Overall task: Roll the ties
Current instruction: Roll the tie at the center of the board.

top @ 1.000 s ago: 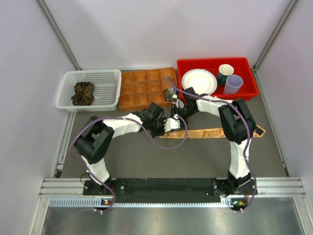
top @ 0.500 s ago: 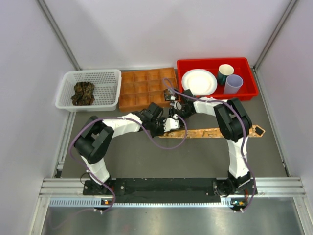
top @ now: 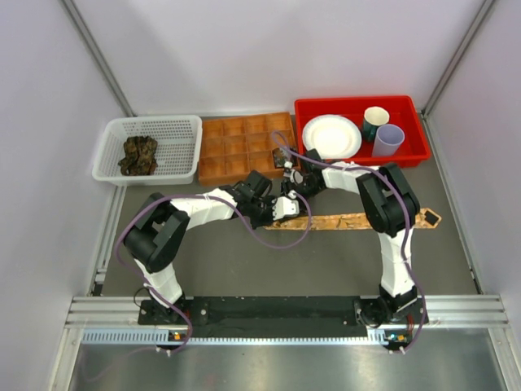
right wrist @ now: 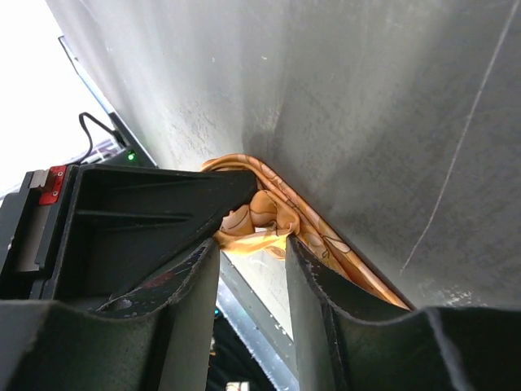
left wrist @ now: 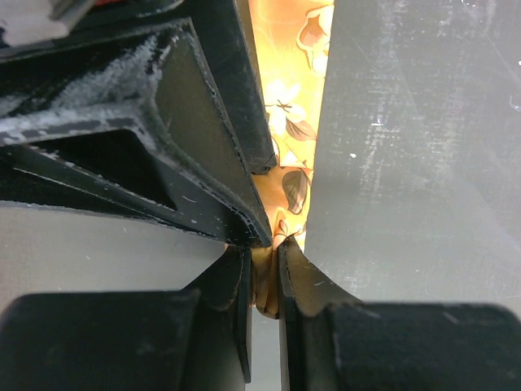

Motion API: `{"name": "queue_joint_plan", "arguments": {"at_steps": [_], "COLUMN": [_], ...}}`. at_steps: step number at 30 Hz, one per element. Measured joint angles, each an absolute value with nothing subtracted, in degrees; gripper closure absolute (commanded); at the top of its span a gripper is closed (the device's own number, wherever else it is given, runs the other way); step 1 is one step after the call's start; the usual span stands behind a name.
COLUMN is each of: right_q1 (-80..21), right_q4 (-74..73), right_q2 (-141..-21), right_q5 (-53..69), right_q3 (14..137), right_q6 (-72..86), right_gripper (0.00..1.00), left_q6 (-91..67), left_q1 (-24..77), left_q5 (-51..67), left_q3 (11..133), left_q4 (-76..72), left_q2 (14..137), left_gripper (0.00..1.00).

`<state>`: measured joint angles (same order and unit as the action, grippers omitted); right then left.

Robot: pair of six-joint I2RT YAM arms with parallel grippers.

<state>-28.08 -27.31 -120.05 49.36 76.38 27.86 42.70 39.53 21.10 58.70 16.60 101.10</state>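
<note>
Left gripper (left wrist: 264, 259) clenched on bunched end of tan-orange floral fabric necktie (left wrist: 291, 98), anchoring roll's core, we judge; right gripper (right wrist: 253, 244) straddles same fold, grip we cannot confirm. Rest lies stretched across grey table (top: 244, 261).

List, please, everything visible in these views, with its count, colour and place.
tan-orange tie: one, tan-orange, lying along the table, near the bin
dark ties: one heap, count unclear, green-brown, in the basket
dark bundle: one, green-brown, in the tray's near-right compartment; perhaps a rolled tie
basket: one, white, back left
tray: one, brown, back centre
bin: one, red, back right
plate: one, white, in the bin
green cup: one, dark green, in the bin
lavender cup: one, lavender, in the bin
table: one, grey
left gripper: one, black, shut on the tan-orange tie
right gripper: one, black, closing on that tie's bunched end
</note>
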Motion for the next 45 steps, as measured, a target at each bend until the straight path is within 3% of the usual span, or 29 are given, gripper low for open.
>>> {"name": "queue_joint_plan", "arguments": {"at_steps": [2,6,9,12,14,15,21,25,32,37,45], "right_q1": [-28.1,-28.1,-28.1,-28.1,-28.0,-28.0,-28.5,-28.7,-28.6,-28.6,-28.6], "right_q4": [-27.3,-26.5,-26.3,-26.6,-26.6,-26.6,-26.5,-26.7,-26.6,-27.0,-29.0], "right_q2": [-120.3,-120.9,-121.6,-122.2,-122.4,-122.4,-122.8,-122.8,-122.8,-122.8,-123.1], "right_q5": [49.5,51.1,52.7,53.6,53.9,53.9,50.2,50.0,50.1,50.1,49.4], "right_q3": [76.4,76.4,76.7,77.0,77.0,77.0,76.6,76.5,76.4,76.6,78.2], "right_q6": [28.3,29.0,28.8,28.3,28.1,27.9,25.0,23.5,22.1,21.1,17.5], "right_gripper": [0.66,0.89,1.00,1.00,1.00,1.00,1.00,1.00,1.00,1.00,1.00], "left_q6": [42.7,42.8,42.8,42.7,42.7,42.7,41.1,39.0,29.1,23.4,19.9], "left_q1": [39.5,39.5,39.5,39.5,39.5,39.5,38.2,33.8,23.4,24.0,24.1], "left_q5": [21.1,21.1,21.1,21.1,21.1,21.1,22.0,26.8,41.8,50.5,54.7], "left_q3": [58.7,58.7,58.7,58.7,58.7,58.7,58.1,56.4,47.2,42.9,39.6], "left_q4": [16.6,16.7,16.7,16.9,17.0,17.0,16.7,17.5,4.0,-7.6,-19.0], "left_q2": [101.1,101.1,101.1,101.1,101.0,101.0,100.6,98.8,90.0,89.4,95.2], "left_gripper": [1.00,1.00,1.00,0.97,0.83,0.67,0.28,0.20,0.20,0.23,0.28]}}
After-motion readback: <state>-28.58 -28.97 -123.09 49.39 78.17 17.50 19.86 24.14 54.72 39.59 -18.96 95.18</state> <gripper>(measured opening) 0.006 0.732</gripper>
